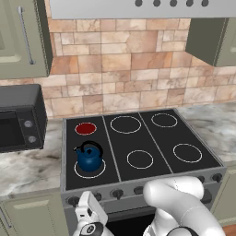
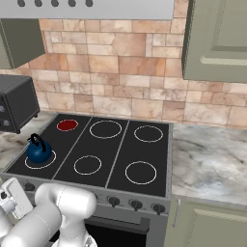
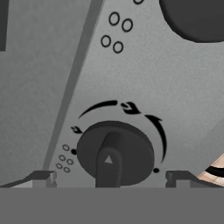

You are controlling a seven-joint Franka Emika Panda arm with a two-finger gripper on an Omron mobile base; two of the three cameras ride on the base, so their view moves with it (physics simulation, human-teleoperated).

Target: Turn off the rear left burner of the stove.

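Observation:
The rear left burner [image 1: 85, 128] [image 2: 67, 125] is a solid red disc at the back left of the black stove [image 1: 159, 143] [image 2: 120, 152]. A blue kettle [image 1: 89, 157] [image 2: 38, 151] stands on the front left zone. My white hand [image 1: 88, 211] [image 2: 13, 200] is low at the left end of the stove's grey front, by its row of dark knobs. In the hand view my gripper [image 3: 109, 178] is open, one fingertip on each side of a dark round knob [image 3: 114, 153]. The knob's bar with a small white triangle points up in that view. Nothing is gripped.
A black microwave [image 1: 18, 120] [image 2: 17, 102] sits on the marble counter [image 1: 27, 169] left of the stove. More counter [image 2: 207, 159] runs to the right. A second dark knob [image 3: 197, 17] is at the hand view's top right. Wall cabinets and a hood hang above.

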